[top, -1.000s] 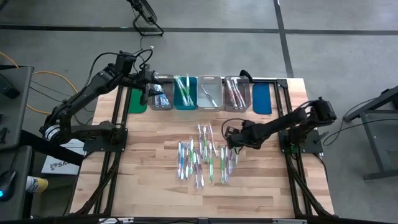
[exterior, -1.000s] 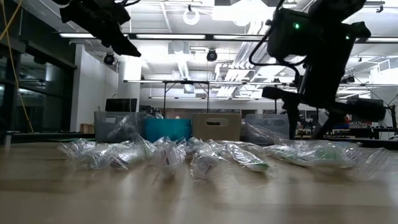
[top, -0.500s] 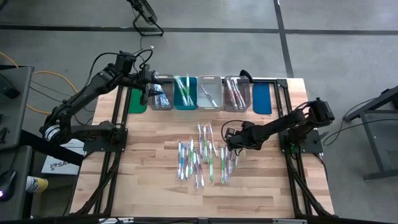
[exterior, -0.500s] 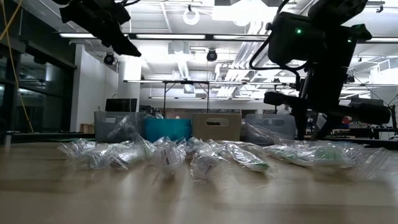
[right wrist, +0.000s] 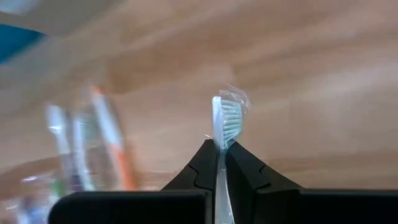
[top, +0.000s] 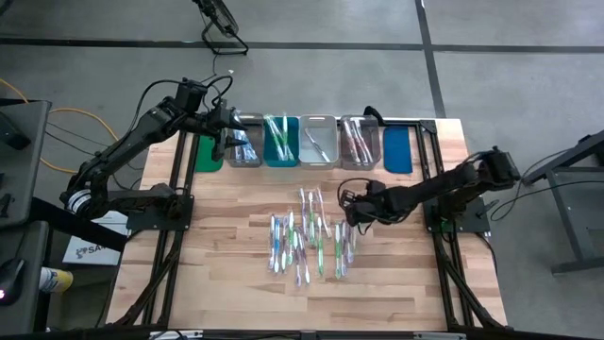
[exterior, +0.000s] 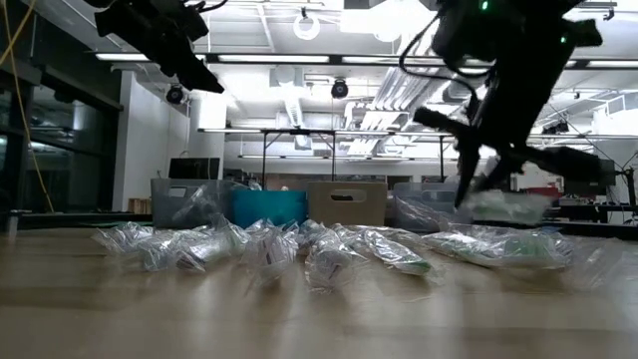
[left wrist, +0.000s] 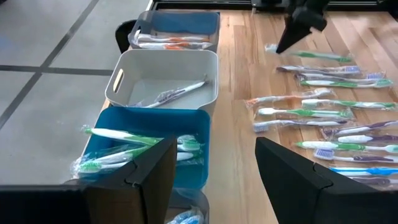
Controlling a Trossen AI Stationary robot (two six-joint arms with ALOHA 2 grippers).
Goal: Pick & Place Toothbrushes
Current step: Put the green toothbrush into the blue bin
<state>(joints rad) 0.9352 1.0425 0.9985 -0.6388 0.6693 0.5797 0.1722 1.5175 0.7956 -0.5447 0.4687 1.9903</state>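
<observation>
Several wrapped toothbrushes (top: 311, 236) lie flat in a loose pile on the middle of the wooden table (top: 226, 264). My right gripper (top: 350, 212) is at the pile's right edge, shut on one green-and-white toothbrush (exterior: 510, 205) in a clear wrapper. Its bristled head (right wrist: 225, 117) sticks out past the fingertips. My left gripper (left wrist: 214, 180) hangs open and holds nothing above the row of bins (top: 302, 142) at the far edge, over the grey bin (top: 245, 144) and the teal bin (left wrist: 143, 146). My right gripper (right wrist: 221, 148) pinches the toothbrush just below its head (right wrist: 219, 140) between its two fingers. The fingers come from above, slanting down from the table's right. The wrapped toothbrush is lifted clear of the table, roughly level beside the fingers (exterior: 469, 179).
The far-edge row runs from a flat green mat (top: 209, 151) past the grey, teal, white (top: 319, 142) and clear (top: 359, 142) bins to a flat blue mat (top: 398, 149). Several of them hold toothbrushes. Bare wood lies at the near and left sides.
My right gripper has shut on one toothbrush at the pile's right edge and has risen with it. The toothbrush is now lifted clear of the table. The rest of the pile has stayed where it was.
</observation>
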